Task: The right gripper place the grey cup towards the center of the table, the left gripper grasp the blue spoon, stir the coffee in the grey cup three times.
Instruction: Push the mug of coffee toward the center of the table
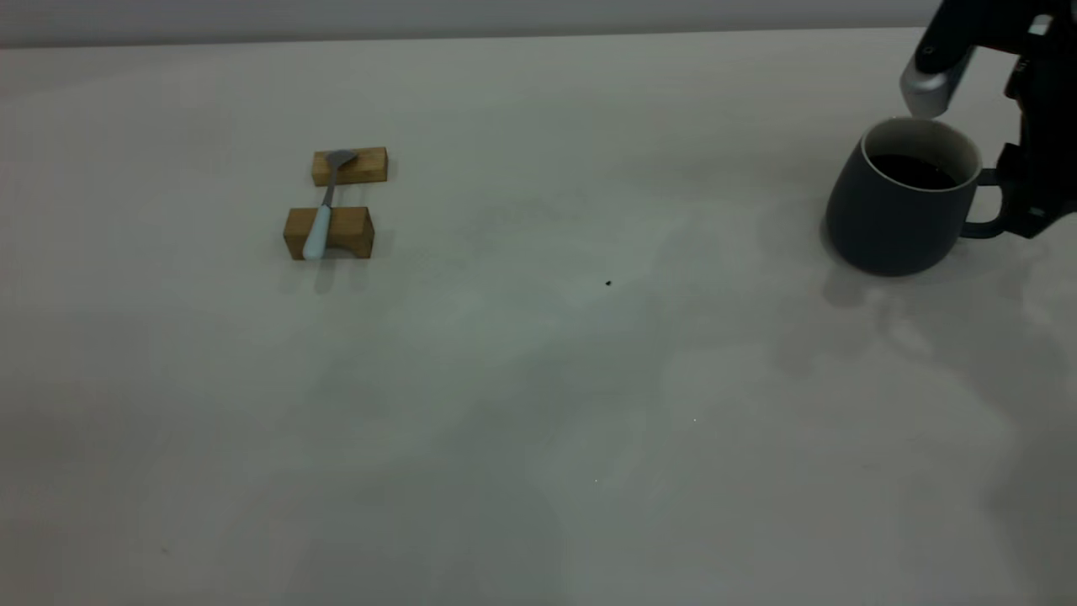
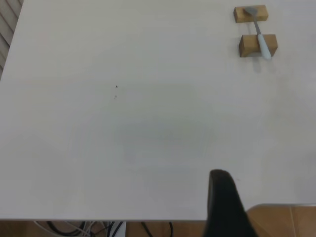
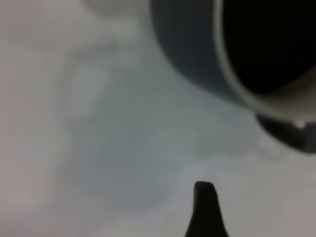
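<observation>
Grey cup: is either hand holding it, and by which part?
The right hand sits at the handle of the grey cup, but its gripper is open, not holding it. The blue spoon is unheld.

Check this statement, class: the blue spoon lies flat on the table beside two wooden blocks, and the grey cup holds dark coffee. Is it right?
Not quite. The exterior view shows the blue spoon resting across the two wooden blocks, not flat on the table. The grey cup does hold dark coffee.

It looks like a robot test lab: a plain pale table point(image 1: 505, 404) with a black robot arm point(image 1: 1039, 126) over it, loose cables point(image 2: 98, 228) hanging below its edge.
</observation>
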Controlling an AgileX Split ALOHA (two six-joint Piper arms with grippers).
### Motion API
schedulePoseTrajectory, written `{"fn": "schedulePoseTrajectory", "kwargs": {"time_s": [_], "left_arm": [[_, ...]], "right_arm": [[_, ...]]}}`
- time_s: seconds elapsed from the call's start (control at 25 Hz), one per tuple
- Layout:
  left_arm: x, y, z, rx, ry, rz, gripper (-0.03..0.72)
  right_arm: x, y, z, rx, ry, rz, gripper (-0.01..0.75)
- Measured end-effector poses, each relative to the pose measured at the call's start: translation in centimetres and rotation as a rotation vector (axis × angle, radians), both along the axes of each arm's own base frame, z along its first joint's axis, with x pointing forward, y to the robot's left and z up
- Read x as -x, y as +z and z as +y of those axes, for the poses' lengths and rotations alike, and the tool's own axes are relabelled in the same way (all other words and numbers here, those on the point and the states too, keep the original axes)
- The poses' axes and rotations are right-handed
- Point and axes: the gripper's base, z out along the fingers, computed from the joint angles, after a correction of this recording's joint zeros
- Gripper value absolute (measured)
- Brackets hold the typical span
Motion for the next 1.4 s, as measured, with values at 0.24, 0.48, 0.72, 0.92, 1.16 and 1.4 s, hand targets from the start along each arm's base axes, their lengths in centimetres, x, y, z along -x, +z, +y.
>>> {"fn": "schedulePoseTrajectory", "kwargs": {"time_s": [0.24, 0.48, 0.72, 0.92, 1.16, 1.4], "left_arm": [[0.0, 0.0, 0.0, 0.000, 0.000, 0.000, 0.508], [0.0, 0.0, 0.0, 0.000, 0.000, 0.000, 0.508], [0.0, 0.0, 0.0, 0.000, 0.000, 0.000, 0.508], [0.0, 0.0, 0.0, 0.000, 0.000, 0.000, 0.508], [0.0, 0.0, 0.0, 0.000, 0.000, 0.000, 0.508], [0.0, 0.0, 0.0, 0.000, 0.000, 0.000, 0.508]], "right_arm": [[-2.7, -1.3, -0.4, 0.023, 0.025, -0.015, 0.592], [-3.9, -3.2, -1.3, 0.043, 0.067, 0.007, 0.592], [-3.8, -3.9, -0.5, 0.024, 0.124, 0.018, 0.558], [-3.7, -3.9, 2.0, -0.024, 0.160, 0.011, 0.396], [-3.7, -3.7, 6.0, -0.129, 0.132, -0.051, 0.175], [-2.7, -4.0, 11.1, -0.200, 0.173, -0.084, 0.172]]}}
